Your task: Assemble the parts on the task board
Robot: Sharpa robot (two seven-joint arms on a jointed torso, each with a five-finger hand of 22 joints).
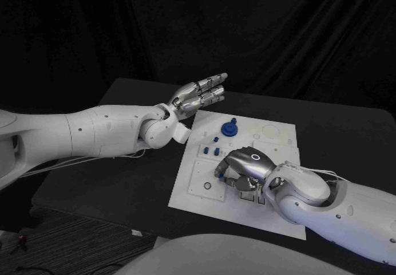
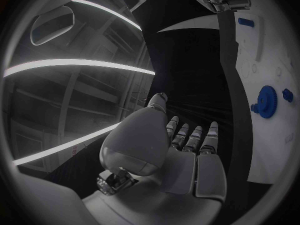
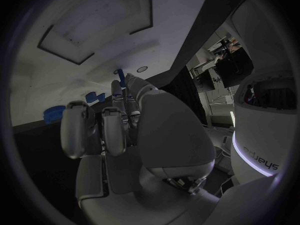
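The white task board [image 1: 276,215] lies in the middle of the black table. A blue gear [image 1: 229,129] stands near its far edge, also seen as the blue gear [image 2: 267,101] from the left wrist. Small blue parts [image 1: 212,150] stand just in front of it. My right hand [image 1: 246,166] hovers low over the board's middle with its fingers curled down. In the right wrist view its thumb and a finger pinch a small blue part [image 3: 119,72]. My left hand [image 1: 198,94] is raised beyond the board's far left corner, fingers straight, holding nothing.
The board [image 3: 94,25] has a rectangular recess outlined in it, and more blue parts [image 3: 55,114] stand beyond my right hand's fingers. Bare black table [image 1: 123,183] lies left of the board under my left arm.
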